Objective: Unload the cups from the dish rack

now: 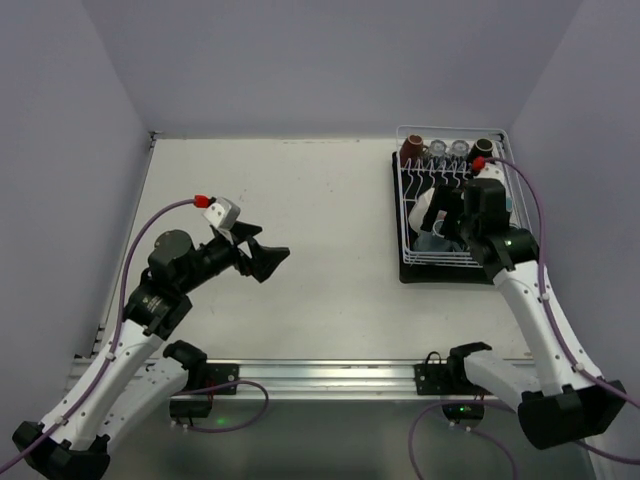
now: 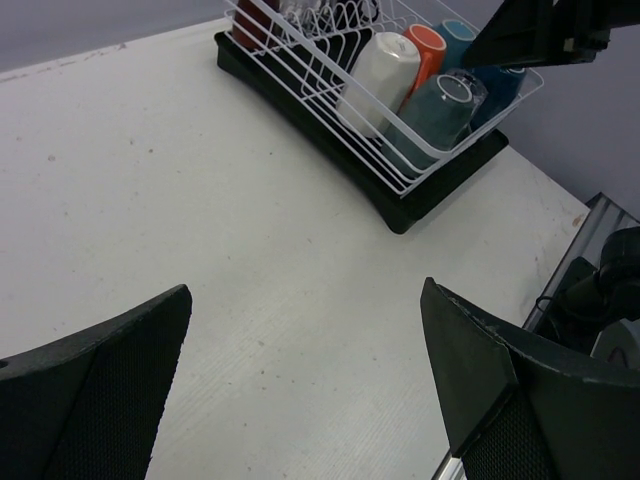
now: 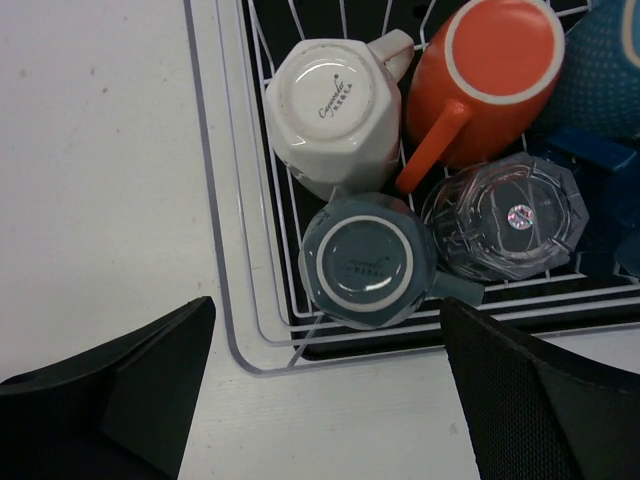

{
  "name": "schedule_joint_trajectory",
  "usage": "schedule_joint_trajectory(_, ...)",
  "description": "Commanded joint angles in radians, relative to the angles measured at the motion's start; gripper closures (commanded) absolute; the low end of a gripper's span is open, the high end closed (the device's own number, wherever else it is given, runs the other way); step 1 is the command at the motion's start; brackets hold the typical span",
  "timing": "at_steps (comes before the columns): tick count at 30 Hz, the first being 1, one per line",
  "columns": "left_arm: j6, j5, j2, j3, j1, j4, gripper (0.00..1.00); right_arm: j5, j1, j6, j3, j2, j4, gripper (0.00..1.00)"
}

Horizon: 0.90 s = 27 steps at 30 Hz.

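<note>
We find the dish rack [image 1: 403, 200] on its black drip tray [image 1: 420, 272] at the upper right of the top view, on the white table [image 1: 320, 190]. Along its far rim stand two dark brown cups [image 1: 412, 150] [image 1: 483, 148] with two clear glasses [image 1: 437, 150] [image 1: 459, 150] between them. In the right wrist view, the rack's corner holds a white cup [image 3: 335, 105], an orange mug [image 3: 495, 65], a grey cup [image 3: 365, 262] and another clear glass [image 3: 510, 215], all with bases towards the camera and touching their neighbours. A blue cup [image 3: 605, 70] sits at the upper right edge. The right gripper [image 3: 328, 303] hangs above the grey cup, fingers spread wide, holding nothing. The left gripper [image 2: 305, 288] is also spread wide and empty, over bare table at centre left of the top view, well apart from the rack.
</note>
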Motion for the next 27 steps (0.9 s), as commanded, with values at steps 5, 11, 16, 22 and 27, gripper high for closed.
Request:
schedule_joint_trajectory(5,0.007,-0.035,-0.013,-0.006,-0.021,-0.019,0.00,0.076,0.032,-0.062,0.114,0.175,0.065,0.02)
schedule_joint_trajectory(11,0.010,-0.063,-0.012,-0.005,-0.032,-0.029,0.00,0.129,0.030,-0.100,0.181,0.294,0.076,0.01)
schedule_joint_trajectory(16,0.012,-0.055,-0.004,-0.006,-0.037,-0.028,0.00,0.115,0.027,-0.100,0.230,0.405,0.096,0.01)
schedule_joint_trajectory(22,0.012,-0.054,0.007,-0.005,-0.040,-0.026,0.00,0.153,0.015,-0.084,0.256,0.489,0.113,0.01)
schedule_joint_trajectory(27,0.010,-0.058,0.031,-0.005,-0.041,-0.023,0.00,0.133,-0.001,-0.070,0.239,0.525,0.145,0.01)
